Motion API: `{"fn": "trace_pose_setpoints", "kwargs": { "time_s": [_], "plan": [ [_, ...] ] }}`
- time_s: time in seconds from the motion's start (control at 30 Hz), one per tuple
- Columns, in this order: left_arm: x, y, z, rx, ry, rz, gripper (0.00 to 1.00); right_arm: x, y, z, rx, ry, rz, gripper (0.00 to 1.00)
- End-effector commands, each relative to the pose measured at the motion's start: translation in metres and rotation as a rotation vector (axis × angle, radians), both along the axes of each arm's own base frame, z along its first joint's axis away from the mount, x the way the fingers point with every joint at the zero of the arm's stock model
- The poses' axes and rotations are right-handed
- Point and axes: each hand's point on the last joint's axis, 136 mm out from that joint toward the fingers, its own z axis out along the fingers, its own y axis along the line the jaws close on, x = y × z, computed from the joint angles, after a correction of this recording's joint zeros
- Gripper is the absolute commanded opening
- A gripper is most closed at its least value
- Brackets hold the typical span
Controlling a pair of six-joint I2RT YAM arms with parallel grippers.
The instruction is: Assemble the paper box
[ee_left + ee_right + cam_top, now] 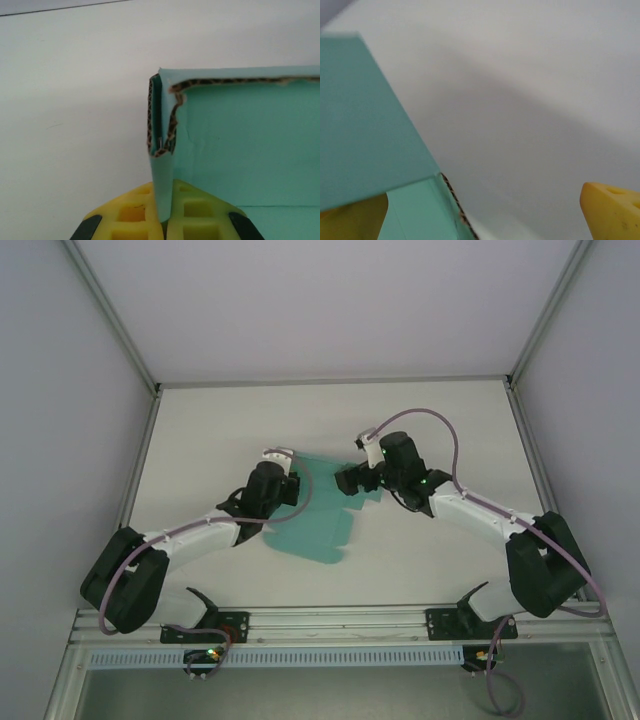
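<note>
left gripper (162, 216) pinching an upright corner flap of the paper box (240, 145), probably to hold that wall up while the rest gets folded. right gripper (482, 220) spread wide next to a panel, lower left of its view, gripping nothing. Box mid-frame in top view, partly folded. Count: one box, two grippers.

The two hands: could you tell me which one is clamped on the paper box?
The left hand: its yellow fingers pinch a paper box flap, while the right hand stands open.
</note>
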Motion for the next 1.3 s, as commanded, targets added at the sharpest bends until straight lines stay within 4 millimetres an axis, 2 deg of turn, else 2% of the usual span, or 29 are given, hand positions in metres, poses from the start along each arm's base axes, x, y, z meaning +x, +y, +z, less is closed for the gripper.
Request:
{"fn": "trace_pose_setpoints", "kwargs": {
  "time_s": [0.0, 0.1, 0.13, 0.2, 0.4, 0.53, 0.67, 0.77, 0.87, 1.0, 1.13, 1.27],
  "plan": [
    [0.002, -0.006, 0.006, -0.008, -0.024, 0.016, 0.00, 0.027, -0.012, 0.035, 0.172, -0.138, -0.212, 1.00],
    [0.001, -0.008, 0.009, 0.000, -0.038, 0.025, 0.00, 0.026, -0.022, 0.037, 0.198, -0.148, -0.288, 1.00],
    [0.002, -0.008, 0.011, -0.001, -0.043, 0.034, 0.00, 0.023, -0.024, 0.031, 0.173, -0.136, -0.295, 1.00],
    [0.003, -0.002, 0.012, -0.007, -0.039, 0.074, 0.00, 0.010, -0.028, 0.033, 0.135, -0.133, -0.269, 0.99],
    [0.007, 0.013, 0.017, -0.027, -0.062, 0.149, 0.00, -0.046, -0.056, 0.014, -0.023, -0.039, -0.188, 1.00],
    [0.008, 0.025, 0.020, -0.069, -0.078, 0.182, 0.00, -0.085, -0.075, -0.005, -0.031, 0.023, -0.172, 1.00],
    [0.009, 0.032, 0.023, -0.114, -0.087, 0.188, 0.00, -0.101, -0.085, -0.028, -0.012, 0.098, -0.196, 1.00],
    [0.010, 0.033, 0.029, -0.126, -0.101, 0.187, 0.00, -0.098, -0.081, -0.041, -0.008, 0.131, -0.200, 1.00],
    [0.008, 0.028, 0.037, -0.154, -0.108, 0.162, 0.00, -0.083, -0.073, -0.045, 0.001, 0.120, -0.207, 1.00],
    [0.006, 0.023, 0.037, -0.167, -0.101, 0.139, 0.00, -0.051, -0.055, -0.037, 0.025, 0.062, -0.198, 1.00],
    [0.004, 0.020, 0.033, -0.162, -0.091, 0.126, 0.00, -0.022, -0.047, -0.028, 0.041, 0.004, -0.230, 1.00],
    [0.003, 0.017, 0.033, -0.166, -0.090, 0.121, 0.00, -0.009, -0.033, -0.016, 0.083, -0.048, -0.201, 1.00]
  ]
}}
